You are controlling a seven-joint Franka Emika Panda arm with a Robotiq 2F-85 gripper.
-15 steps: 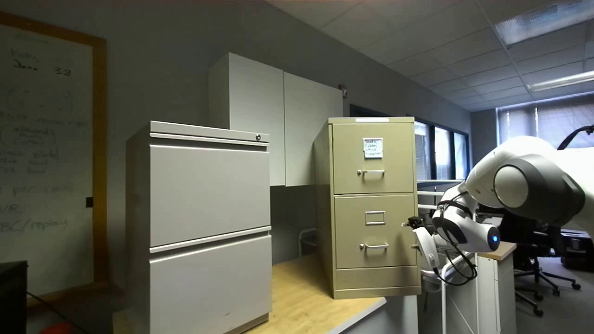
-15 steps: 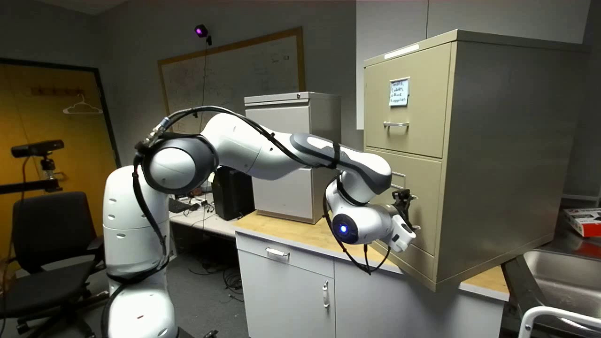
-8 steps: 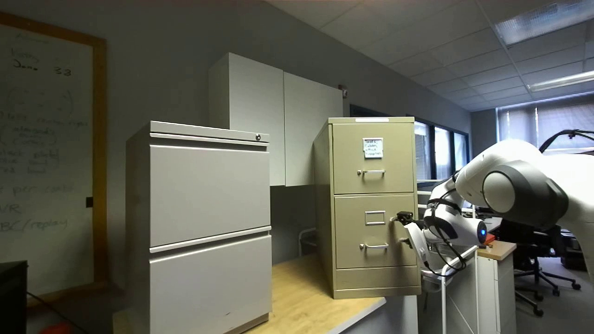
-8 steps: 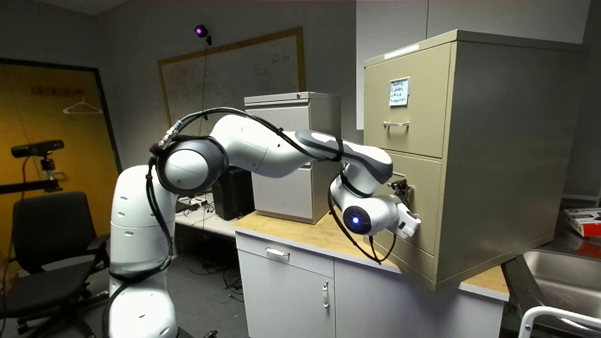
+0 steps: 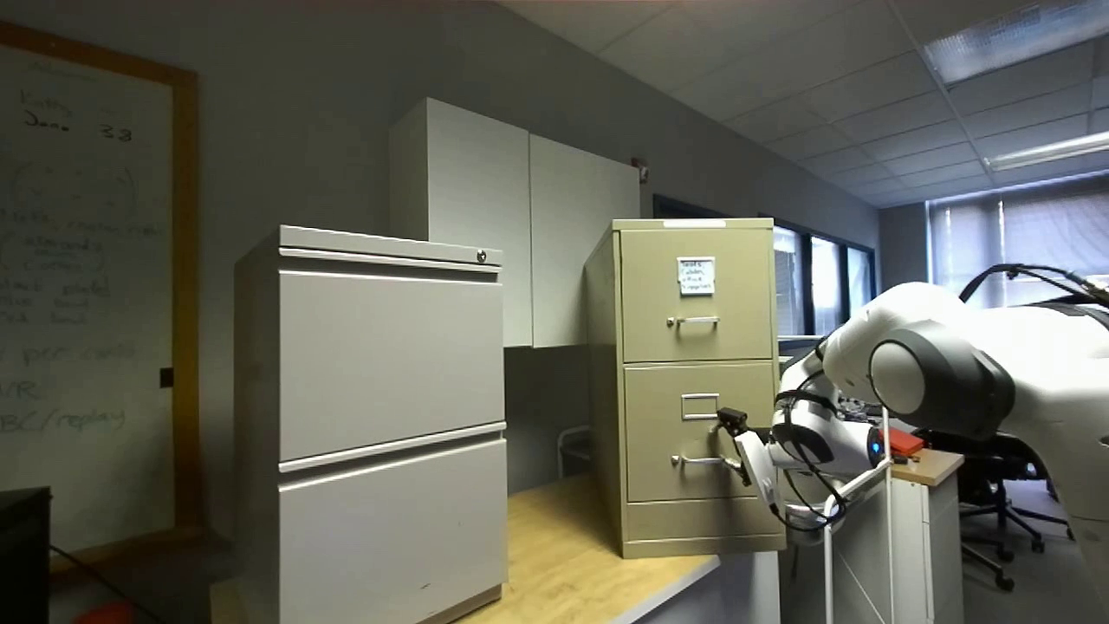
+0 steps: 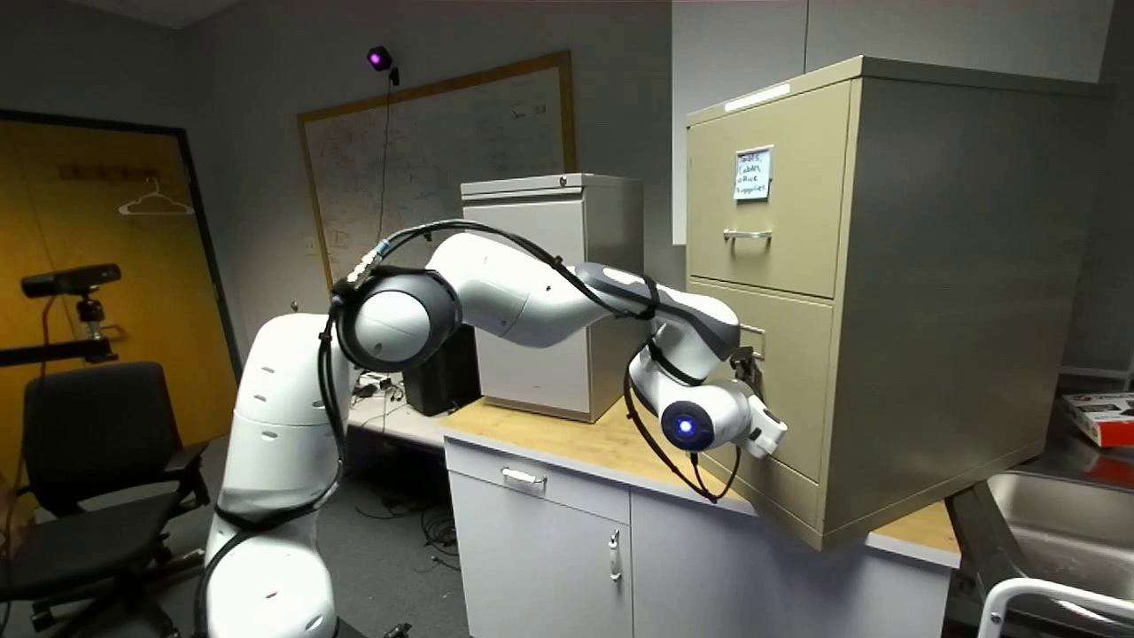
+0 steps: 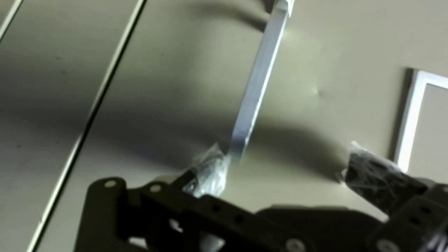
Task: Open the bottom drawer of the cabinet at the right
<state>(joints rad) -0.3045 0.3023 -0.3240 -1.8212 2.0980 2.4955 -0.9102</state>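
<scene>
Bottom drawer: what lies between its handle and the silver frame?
In the wrist view, drawer front with a small dent; one finger of the open end effector shows between their lower ends.

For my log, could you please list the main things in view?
cabinet: 1, tan, on counter
bottom drawer: 1, tan, in cabinet
drawer handles: 2, silver, cabinet front
paper: 1, white, upper drawer
counter: 1, white, wood top, under cabinet
pale cabinet: 1, grey, on counter
cupboard: 1, white, wall-mounted
whiteboard: 1, white, wall-mounted
chairs: 2+, dark, background
sink: 1, silver, beside counter
arm: 1, white, before cabinet
gripper: 1, black, at bottom drawer
</scene>
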